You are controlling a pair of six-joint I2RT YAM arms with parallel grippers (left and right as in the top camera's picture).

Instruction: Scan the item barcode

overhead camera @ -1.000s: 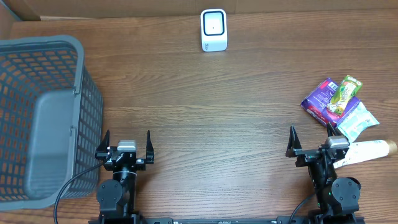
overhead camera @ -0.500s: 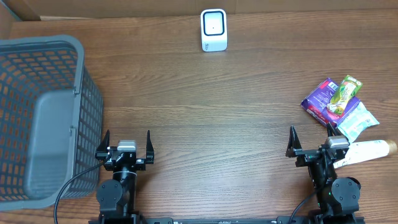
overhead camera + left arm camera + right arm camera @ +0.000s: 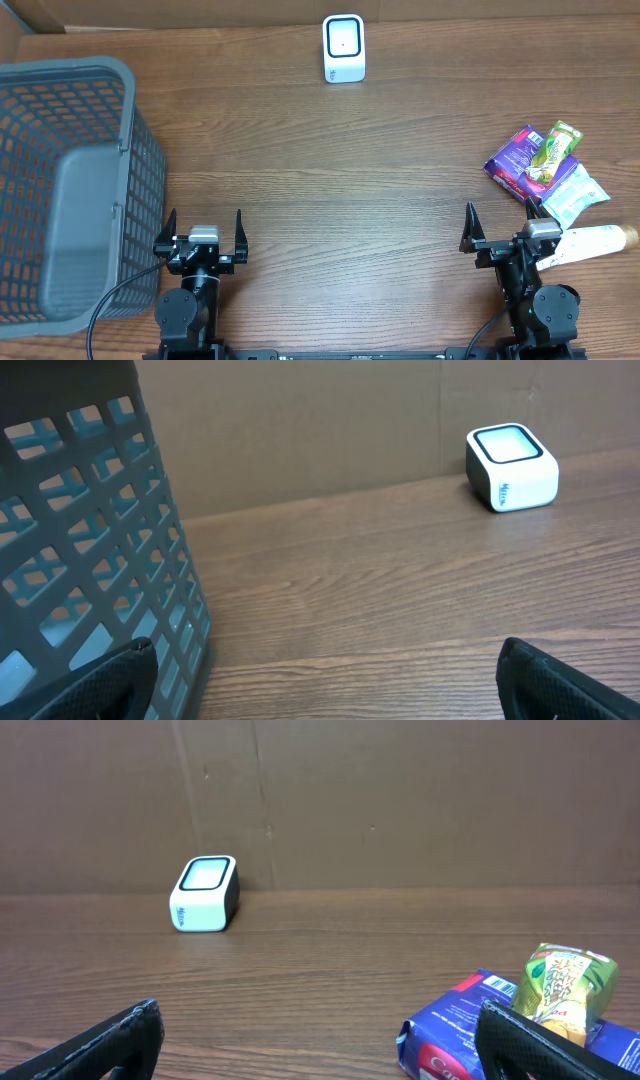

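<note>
"Purple packet (image 3: 512,158), green pouch (image 3: 553,147), pale blue packet (image 3: 574,195), white tube (image 3: 592,242): the items lie heaped at the right edge of the table (image 3: 350,180), well apart from the white scanner (image 3: 344,47) at the far side. Where are your hands?" asks the desk.

"Both low at the near edge. My left gripper (image 3: 204,222) stands wide open and empty just beside the grey basket (image 3: 145,190). My right gripper (image 3: 500,228) gapes empty too, close by the heap."

"What could spoil the scan?"

"The heap itself, I judge. The packets overlap, so my jaws may pinch two at once or drag a neighbour along. Soft film can slip, or crumple over the code. And if I carry a packet with its barcode turned away, the scanner reads nothing."
</note>
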